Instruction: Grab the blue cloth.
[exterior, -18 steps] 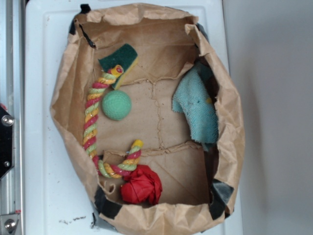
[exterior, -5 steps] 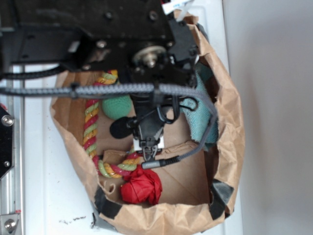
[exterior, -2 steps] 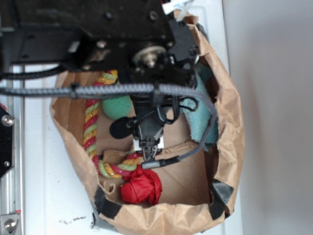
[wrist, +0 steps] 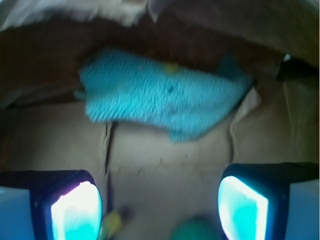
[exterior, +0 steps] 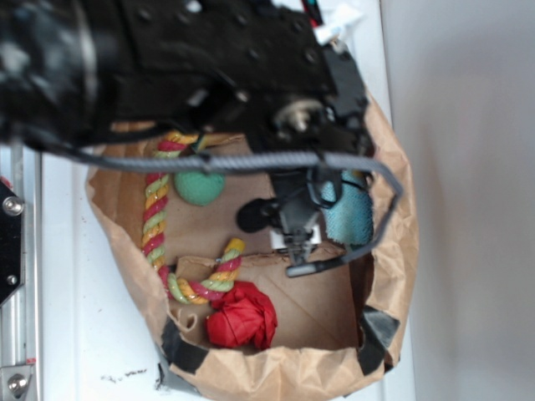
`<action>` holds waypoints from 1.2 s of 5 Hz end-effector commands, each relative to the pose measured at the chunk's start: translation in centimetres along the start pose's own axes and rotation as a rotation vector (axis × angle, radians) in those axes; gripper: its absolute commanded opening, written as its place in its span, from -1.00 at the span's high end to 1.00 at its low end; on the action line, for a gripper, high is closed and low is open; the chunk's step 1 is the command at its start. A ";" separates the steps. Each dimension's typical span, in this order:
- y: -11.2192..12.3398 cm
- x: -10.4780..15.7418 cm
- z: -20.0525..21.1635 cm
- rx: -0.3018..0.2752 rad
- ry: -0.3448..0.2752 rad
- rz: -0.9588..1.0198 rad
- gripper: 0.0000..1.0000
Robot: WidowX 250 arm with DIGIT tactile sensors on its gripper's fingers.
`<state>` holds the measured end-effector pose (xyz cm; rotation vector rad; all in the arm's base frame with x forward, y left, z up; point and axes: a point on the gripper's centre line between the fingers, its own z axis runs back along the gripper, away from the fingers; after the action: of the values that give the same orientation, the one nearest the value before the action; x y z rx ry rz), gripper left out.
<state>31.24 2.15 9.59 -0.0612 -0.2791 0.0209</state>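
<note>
Teal-blue terry, the blue cloth (wrist: 165, 102) lies crumpled against the inner wall of the brown paper bag (exterior: 393, 251), on the side away from the green ball (exterior: 199, 188); in the exterior view only a strip of it (exterior: 349, 213) shows past the black arm (exterior: 192, 67). In the wrist view the cloth stretches across the bag's floor ahead of the hand (wrist: 160, 205), whose two fingers (wrist: 75, 210) stand wide apart and empty, well short of the cloth and not touching it. From above the hand (exterior: 299, 242) hangs over the middle of the bag, just beside the cloth on the ball's side. The ball sits across the bag from the cloth, touching the striped rope toy (exterior: 159, 217), which runs down that side and curls toward the bag's centre. A red crumpled cloth (exterior: 242, 316) lies near the rope's curled end. The bag rests on a white tabletop (exterior: 75, 317).
</note>
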 end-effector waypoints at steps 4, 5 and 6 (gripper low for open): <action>-2.5 3.7 -1.4 0.045 -0.124 -0.182 -1.00; -2.5 3.7 -1.4 0.045 -0.124 -0.182 -1.00; -2.5 3.7 -1.4 0.045 -0.124 -0.182 -1.00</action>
<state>34.71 0.19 8.23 0.0030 -0.3654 -0.1365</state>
